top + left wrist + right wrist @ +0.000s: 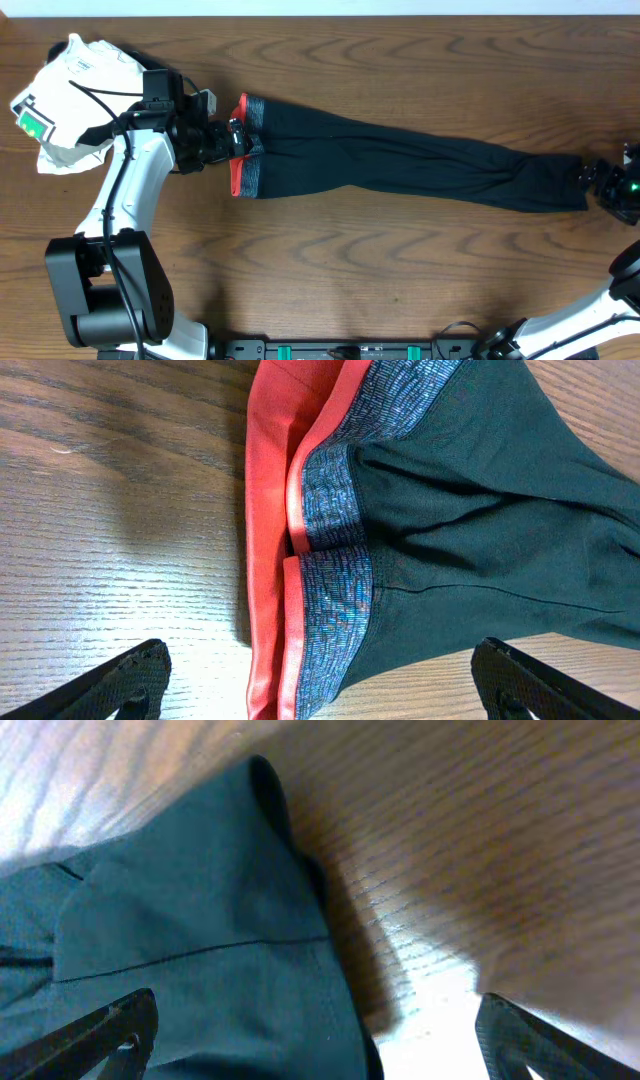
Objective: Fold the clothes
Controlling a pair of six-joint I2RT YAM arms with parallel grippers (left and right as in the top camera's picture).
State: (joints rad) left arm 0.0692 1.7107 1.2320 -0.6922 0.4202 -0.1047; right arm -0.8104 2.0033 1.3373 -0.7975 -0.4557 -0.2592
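Quick headcount here. One black garment [400, 165], laid out from roughly 9 o'clock to 3 o'clock, with one grey waistband [256, 178] and one red-orange edge [265, 510] on it. One white garment [75, 90] is bunched up at 10 o'clock, carrying a single green tag [33, 122]. Can't tell if anything else is bundled into that pile. Two robot arms: left arm [125, 200] and right arm [590, 315]. Two end effectors, so a left end effector [235, 140] and a right end effector [590, 172], two fingers apiece. One wooden tabletop [350, 270] under all of it.
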